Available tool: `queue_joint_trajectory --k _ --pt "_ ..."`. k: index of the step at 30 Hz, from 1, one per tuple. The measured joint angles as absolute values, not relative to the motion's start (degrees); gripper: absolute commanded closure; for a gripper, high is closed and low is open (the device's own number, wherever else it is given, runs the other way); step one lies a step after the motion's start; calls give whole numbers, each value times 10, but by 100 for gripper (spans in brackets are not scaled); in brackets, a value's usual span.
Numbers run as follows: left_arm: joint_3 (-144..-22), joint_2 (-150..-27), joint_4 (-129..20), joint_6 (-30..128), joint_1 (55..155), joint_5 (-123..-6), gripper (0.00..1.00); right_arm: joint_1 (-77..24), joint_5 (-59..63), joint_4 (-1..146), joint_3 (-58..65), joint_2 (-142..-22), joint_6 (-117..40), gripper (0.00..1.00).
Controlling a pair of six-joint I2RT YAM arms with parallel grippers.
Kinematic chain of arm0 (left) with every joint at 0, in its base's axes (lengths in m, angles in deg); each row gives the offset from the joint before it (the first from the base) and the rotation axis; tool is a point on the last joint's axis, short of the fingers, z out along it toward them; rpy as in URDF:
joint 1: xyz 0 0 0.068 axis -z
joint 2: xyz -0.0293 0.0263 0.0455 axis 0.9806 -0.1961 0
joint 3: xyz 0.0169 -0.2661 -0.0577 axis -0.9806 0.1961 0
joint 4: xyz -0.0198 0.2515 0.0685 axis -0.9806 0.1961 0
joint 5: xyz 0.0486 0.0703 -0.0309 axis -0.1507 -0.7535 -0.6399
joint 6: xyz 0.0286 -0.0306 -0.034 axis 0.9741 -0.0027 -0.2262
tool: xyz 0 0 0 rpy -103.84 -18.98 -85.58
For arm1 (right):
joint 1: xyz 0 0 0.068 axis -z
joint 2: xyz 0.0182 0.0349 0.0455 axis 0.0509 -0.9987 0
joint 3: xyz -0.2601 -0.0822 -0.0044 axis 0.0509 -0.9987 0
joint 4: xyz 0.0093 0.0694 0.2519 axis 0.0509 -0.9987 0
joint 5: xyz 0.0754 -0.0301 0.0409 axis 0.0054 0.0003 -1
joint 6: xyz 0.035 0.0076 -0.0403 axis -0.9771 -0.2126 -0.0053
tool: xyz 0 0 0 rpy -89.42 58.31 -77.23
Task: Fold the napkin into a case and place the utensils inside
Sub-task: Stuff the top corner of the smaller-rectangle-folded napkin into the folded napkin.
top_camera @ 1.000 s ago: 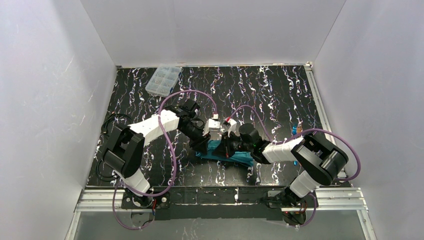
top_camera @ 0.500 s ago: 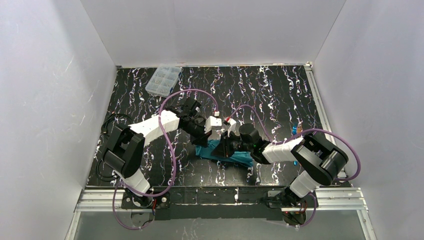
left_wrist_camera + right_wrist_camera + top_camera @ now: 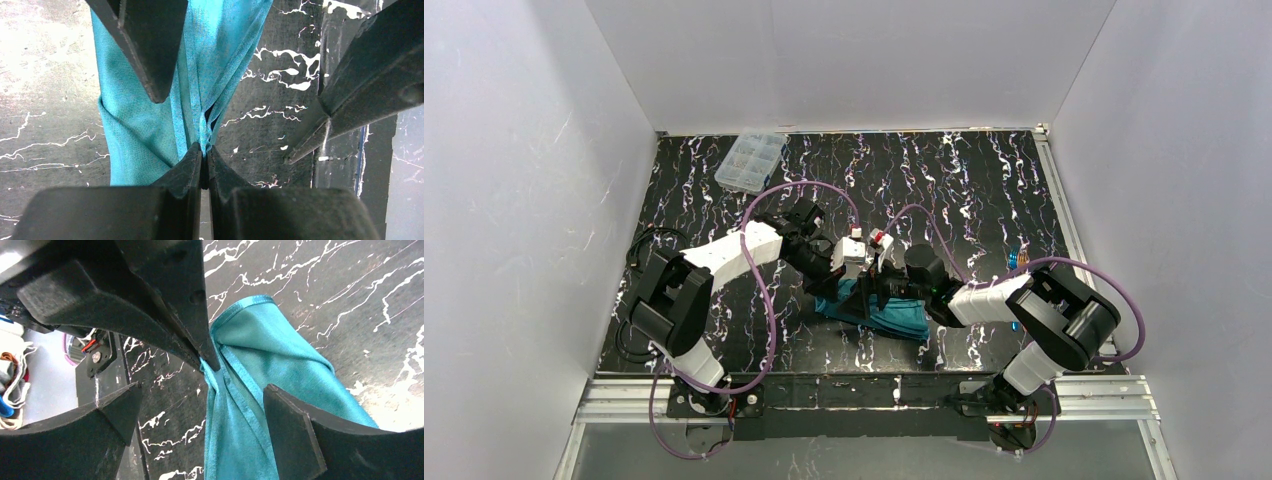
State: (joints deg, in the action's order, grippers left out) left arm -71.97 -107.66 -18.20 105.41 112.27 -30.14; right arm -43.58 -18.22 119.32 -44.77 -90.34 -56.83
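Jaws of the left gripper (image 3: 202, 150) are pressed together on a gathered edge of the napkin (image 3: 135, 130), the hem bunched into a ridge right at the tips. From that pinch the cloth runs straight away from the gripper in a narrow, creased band, then spreads onto the table (image 3: 984, 180).

The right gripper (image 3: 200, 390) stands wide open and holds nothing. Its two fingers straddle the same band just beyond the pinch, one on each side, and neither clearly touches the fabric.

From above, the napkin lies between the two arms near the front middle of the table. Its long side runs from the left gripper's pinch toward the right arm's base. Both grippers meet at that pinched end, so the right one is best placed to take the cloth next. It would have to close across the band, not along it.

A small orange-and-blue glint well to the right, probably the utensils (image 3: 1016, 260), lies apart from the cloth.
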Motion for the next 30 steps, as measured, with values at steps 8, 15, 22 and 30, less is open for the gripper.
queue_joint_trajectory --k 8,15,22,30 --pt "-720 -1077 -176 1056 1123 -297 100 -436 -179 1197 -448 -903 -517 15" --pt "-720 -1077 -173 1062 1123 -294 100 -432 -191 1184 -448 -905 -466 2" --pt "-720 -1077 -161 1061 1120 -301 100 -428 -209 1197 -438 -937 -455 15" --pt "-720 -1077 -161 1059 1119 -300 100 -432 -193 1193 -438 -933 -456 26"
